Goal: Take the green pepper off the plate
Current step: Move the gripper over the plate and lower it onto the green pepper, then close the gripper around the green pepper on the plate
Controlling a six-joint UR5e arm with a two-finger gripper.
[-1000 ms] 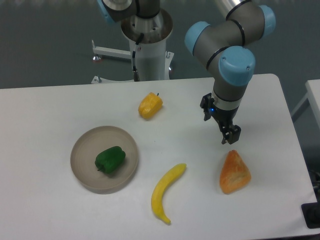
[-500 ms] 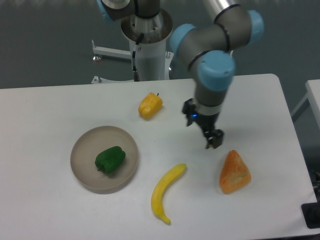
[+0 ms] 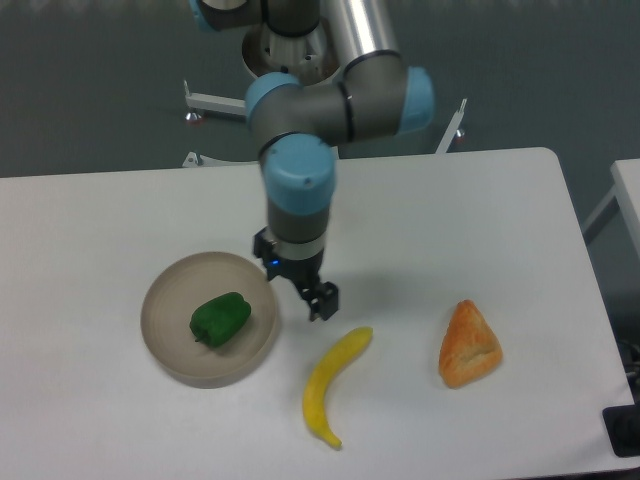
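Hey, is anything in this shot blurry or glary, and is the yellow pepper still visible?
Fixed camera view: soft overall, lighting even. The gripper is clear enough to see that its jaws are open. The green pepper shows a faint sheen; the plate is matte. No yellow pepper shows; the arm covers that area.

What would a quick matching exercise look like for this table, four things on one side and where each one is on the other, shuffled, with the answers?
Things:
1. green pepper
2. banana
3. orange wedge-shaped item
4. gripper

Places:
A. far right of the table
B. just right of the plate's rim
C. on the plate
D. near the front edge, centre

Pairs: 1-C, 2-D, 3-A, 4-B
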